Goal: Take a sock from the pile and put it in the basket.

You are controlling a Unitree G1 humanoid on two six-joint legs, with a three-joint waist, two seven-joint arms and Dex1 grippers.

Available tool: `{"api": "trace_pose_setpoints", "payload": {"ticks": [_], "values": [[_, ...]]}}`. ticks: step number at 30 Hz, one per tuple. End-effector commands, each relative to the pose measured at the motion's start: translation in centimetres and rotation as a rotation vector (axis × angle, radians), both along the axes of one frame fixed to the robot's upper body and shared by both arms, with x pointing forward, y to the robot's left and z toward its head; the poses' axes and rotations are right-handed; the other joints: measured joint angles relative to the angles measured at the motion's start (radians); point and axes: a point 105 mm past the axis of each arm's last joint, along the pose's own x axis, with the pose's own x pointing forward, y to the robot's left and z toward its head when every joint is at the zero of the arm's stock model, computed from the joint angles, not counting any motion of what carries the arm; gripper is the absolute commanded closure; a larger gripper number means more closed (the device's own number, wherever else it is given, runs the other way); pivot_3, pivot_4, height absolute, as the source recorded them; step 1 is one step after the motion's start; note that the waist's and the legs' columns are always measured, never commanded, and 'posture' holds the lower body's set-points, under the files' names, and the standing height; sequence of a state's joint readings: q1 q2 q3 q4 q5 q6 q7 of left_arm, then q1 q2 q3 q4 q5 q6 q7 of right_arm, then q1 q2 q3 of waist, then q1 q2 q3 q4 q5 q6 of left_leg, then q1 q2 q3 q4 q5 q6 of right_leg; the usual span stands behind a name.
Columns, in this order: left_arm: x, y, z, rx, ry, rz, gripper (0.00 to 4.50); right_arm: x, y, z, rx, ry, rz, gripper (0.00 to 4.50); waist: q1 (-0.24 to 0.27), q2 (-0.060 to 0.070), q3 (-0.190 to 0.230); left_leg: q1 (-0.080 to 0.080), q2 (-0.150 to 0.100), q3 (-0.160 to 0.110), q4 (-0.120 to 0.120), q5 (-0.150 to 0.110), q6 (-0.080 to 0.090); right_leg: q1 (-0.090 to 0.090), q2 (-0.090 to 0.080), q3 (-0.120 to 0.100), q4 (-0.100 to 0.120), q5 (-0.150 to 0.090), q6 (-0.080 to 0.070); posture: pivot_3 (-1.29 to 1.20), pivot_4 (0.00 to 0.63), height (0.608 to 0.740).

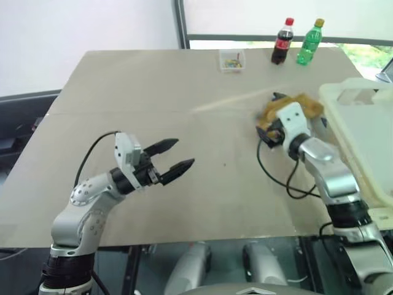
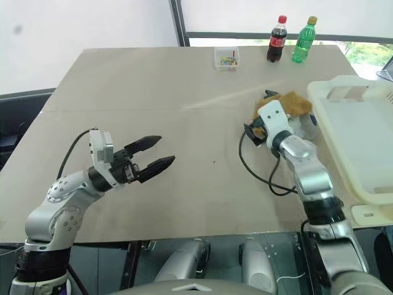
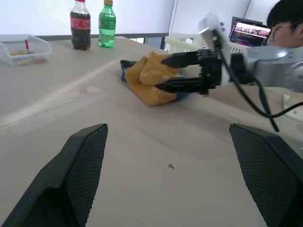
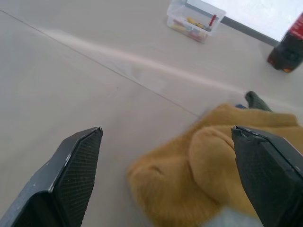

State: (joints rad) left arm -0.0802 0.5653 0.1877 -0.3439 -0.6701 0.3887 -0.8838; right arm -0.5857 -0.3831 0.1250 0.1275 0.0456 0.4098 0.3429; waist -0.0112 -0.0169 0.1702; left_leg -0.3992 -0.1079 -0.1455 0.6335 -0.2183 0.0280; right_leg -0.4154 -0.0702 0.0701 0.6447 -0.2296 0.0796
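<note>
The pile of socks lies at the table's right side, a mustard-yellow sock on top with blue and dark green bits showing under it. My right gripper is open at the pile's near edge; one finger reaches over the yellow sock and the other runs along its side, nothing gripped. In the right wrist view the yellow sock sits between the spread fingers. The cream-white basket stands just right of the pile. My left gripper hangs open and empty above the table's left middle.
A small clear plastic box, a cola bottle and a green bottle stand along the far edge. A black cable hangs in a loop from my right arm. A person sits behind a laptop past the basket.
</note>
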Motion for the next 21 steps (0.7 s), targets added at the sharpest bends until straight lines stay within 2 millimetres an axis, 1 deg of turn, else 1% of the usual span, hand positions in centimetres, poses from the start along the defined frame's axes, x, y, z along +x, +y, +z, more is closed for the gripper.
{"api": "trace_pose_setpoints", "payload": {"ticks": [1, 3, 4, 8, 15, 16, 18, 20, 21], "values": [[-0.3, -0.6, 1.2, -0.010, -0.054, -0.007, 0.00, 1.5, -0.8, 0.9, -0.030, -0.049, -0.021, 0.85, 0.000, 0.000, 0.000, 0.000, 0.000, 0.000, 0.000, 0.000, 0.000, 0.000, 0.000, 0.000, 0.000, 0.000, 0.000, 0.00, 0.150, 0.739], [-0.5, -0.7, 1.2, -0.012, -0.054, -0.001, 0.00, 2.0, -1.1, 0.9, -0.041, -0.052, -0.033, 1.61, -0.003, 0.000, 0.000, 0.000, 0.000, 0.000, -0.001, 0.000, 0.000, 0.000, 0.000, 0.000, -0.001, 0.000, 0.000, 0.00, 0.150, 0.739], [-0.6, -0.7, 1.2, -0.013, -0.053, 0.003, 0.00, 2.2, -1.3, 0.9, -0.043, -0.055, -0.038, 1.89, -0.003, 0.000, 0.000, 0.000, 0.000, 0.000, -0.001, 0.000, 0.000, -0.001, 0.000, 0.000, -0.001, 0.000, 0.000, 0.00, 0.150, 0.739], [-0.9, -0.6, 1.2, -0.014, -0.051, 0.017, 0.00, 2.7, -1.9, 0.8, -0.059, -0.058, -0.061, 1.89, -0.006, 0.000, 0.000, 0.000, 0.000, 0.000, -0.001, 0.000, 0.000, -0.001, 0.000, 0.001, 0.000, 0.000, 0.000, 0.00, 0.150, 0.739], [-0.9, -0.6, 1.3, -0.011, -0.051, 0.029, 0.00, 2.8, -2.1, 0.5, -0.073, -0.060, -0.066, 1.89, -0.006, 0.000, 0.000, 0.000, 0.000, 0.000, -0.001, 0.000, 0.000, -0.001, 0.001, 0.001, 0.000, 0.000, 0.000, 0.00, 0.150, 0.739], [-0.9, -0.6, 1.3, -0.011, -0.052, 0.030, 0.00, 2.8, -2.1, 0.6, -0.072, -0.066, -0.071, 2.47, -0.006, 0.000, 0.000, 0.000, 0.000, 0.000, -0.001, 0.000, 0.000, -0.001, 0.001, 0.001, 0.000, 0.000, 0.000, 0.00, 0.150, 0.739], [-0.9, -0.5, 1.4, -0.012, -0.052, 0.031, 0.00, 2.7, -2.1, 0.8, -0.076, -0.083, -0.070, 3.25, -0.006, 0.000, 0.000, 0.000, 0.000, 0.000, -0.001, 0.000, 0.000, -0.001, 0.001, 0.001, 0.000, 0.000, 0.000, 0.00, 0.150, 0.739], [-1.0, -0.6, 1.4, -0.014, -0.052, 0.031, 0.00, 2.6, -2.1, 1.1, -0.073, -0.097, -0.066, 4.24, -0.006, 0.000, 0.000, 0.000, 0.000, 0.000, -0.001, 0.000, 0.000, -0.001, 0.001, 0.001, 0.000, 0.000, 0.000, 0.00, 0.150, 0.739], [-1.1, -0.6, 1.4, -0.015, -0.051, 0.031, 0.00, 2.5, -2.1, 1.3, -0.070, -0.100, -0.065, 4.45, -0.006, 0.000, 0.000, 0.000, 0.000, 0.000, -0.001, 0.000, 0.000, -0.001, 0.001, 0.001, 0.000, 0.000, 0.000, 0.00, 0.150, 0.739]]}}
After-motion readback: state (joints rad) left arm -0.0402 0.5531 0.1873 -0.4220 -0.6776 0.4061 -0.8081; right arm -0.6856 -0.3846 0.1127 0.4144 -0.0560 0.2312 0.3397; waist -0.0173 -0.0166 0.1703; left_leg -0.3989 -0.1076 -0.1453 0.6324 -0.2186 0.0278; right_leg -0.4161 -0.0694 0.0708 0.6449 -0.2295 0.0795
